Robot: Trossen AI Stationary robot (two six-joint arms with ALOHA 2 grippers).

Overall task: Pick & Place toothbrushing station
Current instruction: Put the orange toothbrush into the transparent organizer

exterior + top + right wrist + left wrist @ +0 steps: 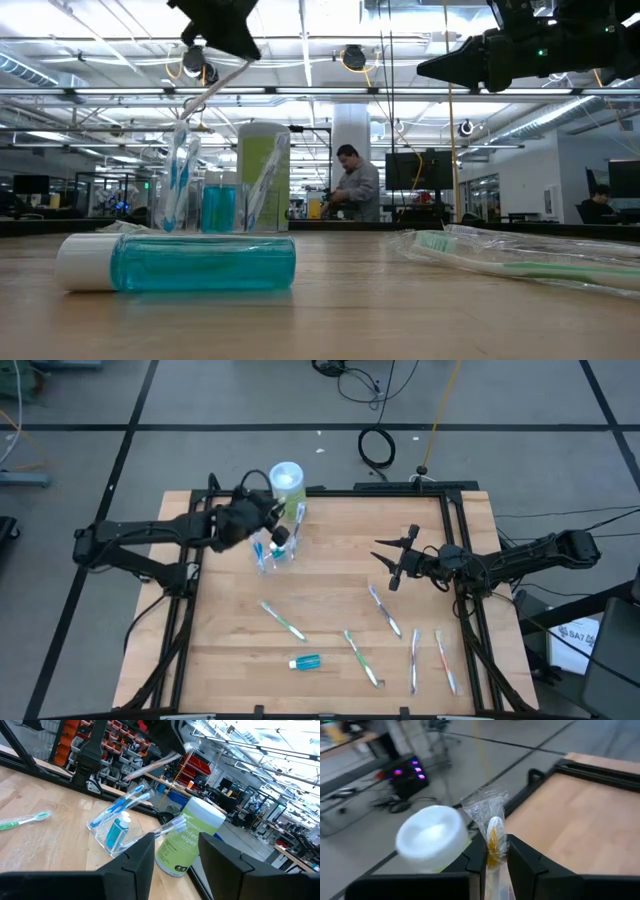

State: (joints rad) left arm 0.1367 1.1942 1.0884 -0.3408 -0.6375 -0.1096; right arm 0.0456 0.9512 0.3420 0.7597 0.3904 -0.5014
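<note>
A clear plastic cup (276, 552) stands at the table's far left. It holds a few toothbrushes and a small bottle of blue mouthwash. My left gripper (270, 525) hovers just above the cup, shut on a wrapped toothbrush (492, 837). My right gripper (396, 564) is open and empty over the table's right half, above the surface. Several wrapped toothbrushes (283, 622) lie flat on the near half of the table. A small bottle of blue mouthwash lies on its side near the front edge. My left gripper pinches the wrapped toothbrush between its two fingers, and the crinkled end of the wrapper (485, 805) sticks out past the fingertips. The brush is lifted clear. Its long end (205, 95) slants down from the gripper toward the cup.
A green-and-white wipes canister (287, 484) with a white lid (432, 837) stands just behind the cup, at the table's far edge. A black frame (460, 540) runs along the table's sides. A person (355, 185) stands in the room beyond the table.
</note>
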